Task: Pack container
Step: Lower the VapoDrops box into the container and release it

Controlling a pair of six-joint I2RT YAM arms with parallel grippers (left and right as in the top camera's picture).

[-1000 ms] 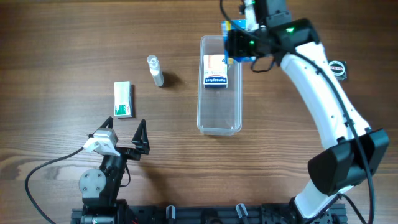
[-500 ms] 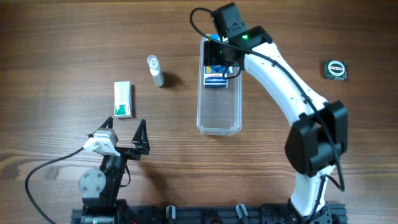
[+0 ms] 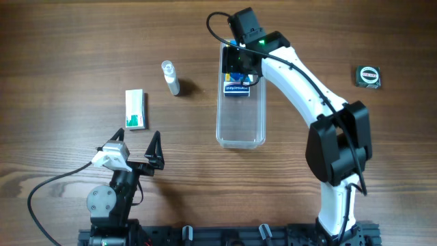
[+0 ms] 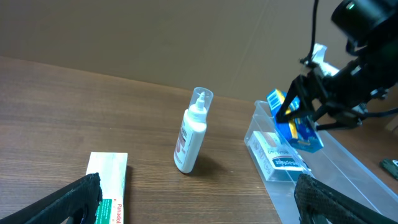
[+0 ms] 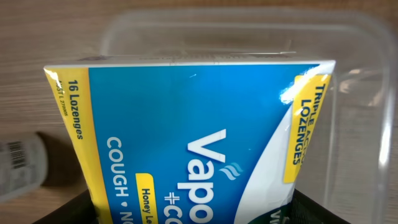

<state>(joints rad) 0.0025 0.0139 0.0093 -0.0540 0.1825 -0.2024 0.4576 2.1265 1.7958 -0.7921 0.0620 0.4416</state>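
One clear plastic container (image 3: 240, 130). Three boxes: one blue-and-yellow cough lozenge box (image 5: 199, 143), one white-and-blue box (image 3: 237, 87), one green-and-white Panadol box (image 3: 136, 109). One small white dropper bottle (image 3: 171, 78). One small black square object (image 3: 369, 74).

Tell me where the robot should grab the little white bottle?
Best on the bottle, around its wide white body, below the thin clear cap. It stands upright, so the open left gripper could probably come in level from its own side, one finger each side of the body. The container stands apart from it.
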